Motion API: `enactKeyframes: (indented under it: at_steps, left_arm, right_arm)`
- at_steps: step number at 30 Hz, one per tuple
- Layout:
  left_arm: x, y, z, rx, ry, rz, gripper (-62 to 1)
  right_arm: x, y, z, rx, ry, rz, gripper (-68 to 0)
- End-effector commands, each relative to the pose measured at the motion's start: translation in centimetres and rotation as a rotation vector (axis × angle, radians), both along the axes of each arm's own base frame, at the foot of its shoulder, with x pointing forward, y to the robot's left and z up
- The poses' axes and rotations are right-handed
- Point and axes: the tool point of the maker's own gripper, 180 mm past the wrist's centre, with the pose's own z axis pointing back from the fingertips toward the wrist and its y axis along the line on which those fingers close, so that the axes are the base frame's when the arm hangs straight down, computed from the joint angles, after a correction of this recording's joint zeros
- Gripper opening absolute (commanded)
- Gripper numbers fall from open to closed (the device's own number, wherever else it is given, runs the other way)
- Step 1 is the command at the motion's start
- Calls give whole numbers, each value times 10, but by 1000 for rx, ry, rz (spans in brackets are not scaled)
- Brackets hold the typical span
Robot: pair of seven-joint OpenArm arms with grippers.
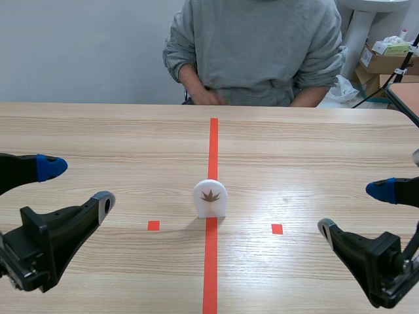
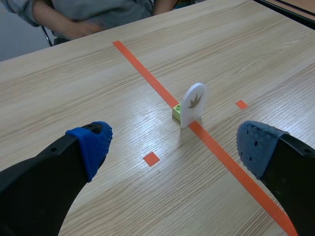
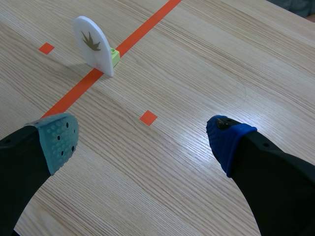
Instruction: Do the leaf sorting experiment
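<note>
- At centre frame in the scene view, your card [image 1: 210, 197] stands upright on the red line [image 1: 211, 281], with its leaf face toward the robot. One red square lies to its lower left and one to its lower right.
- A green block [image 2: 176, 112] touches the card's back at the base. It shows only in the wrist views.
- Your left claw [image 1: 78, 186] sits at lower left, fingers spread wide with nothing between them. The card is well apart from it, ahead and a little toward its right finger.
- Your right claw [image 1: 353, 209] sits at lower right, equally spread and empty. The card is ahead of it, off toward its grey-green pad.
- Neither claw looks clearly nearer, because the card sits about midway between them.
- The card's broad face runs across the line, so its thin edges point frame left and frame right. Either claw would probably meet an edge first, and you would likely need to pinch face to back.
</note>
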Motion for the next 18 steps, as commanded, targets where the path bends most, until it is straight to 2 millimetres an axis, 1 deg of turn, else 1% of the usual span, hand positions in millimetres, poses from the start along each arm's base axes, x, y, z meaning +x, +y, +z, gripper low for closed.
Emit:
enactKeyframes:
  at_steps: [1, 18]
  left_arm:
    - [0, -1, 5, -9, -16, -5, -67]
    - [0, -1, 5, -7, -13, -5, -67]
  right_arm:
    - [6, -1, 9, 11, -37, -3, -144]
    - [5, -1, 7, 4, -28, -4, -144]
